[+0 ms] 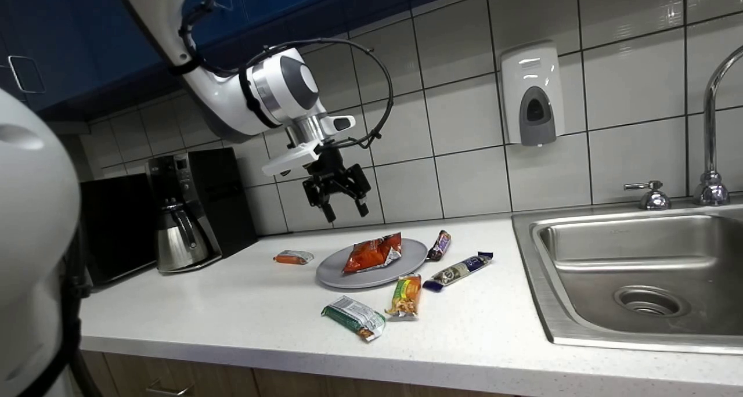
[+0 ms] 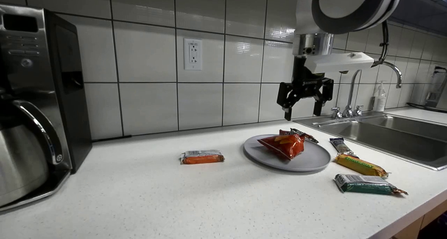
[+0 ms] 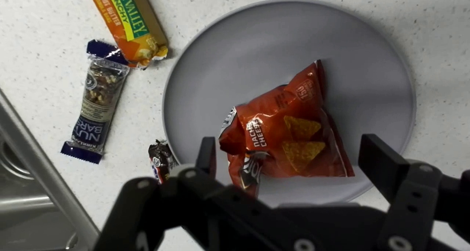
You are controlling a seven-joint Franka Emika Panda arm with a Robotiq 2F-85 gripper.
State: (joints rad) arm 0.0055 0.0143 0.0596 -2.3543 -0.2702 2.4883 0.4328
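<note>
I have the hand [image 1: 346, 212] wide open, empty, above the plate [image 3: 264, 56]; only the red chip bag [image 3: 290, 141] lies on it, five wrapped bars [image 1: 353, 316] off it.

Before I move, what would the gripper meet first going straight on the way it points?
Likely the red chip bag on the gray plate: the open gripper points down over it, and the wrist view shows it between the fingers. Depth is unclear; a finger could reach the plate first.

chip bag [image 3: 275, 133]: red | plate [image 3: 293, 34]: grey | gripper [image 1: 347, 212]: black | counter [image 2: 139, 197]: white, speckled
</note>
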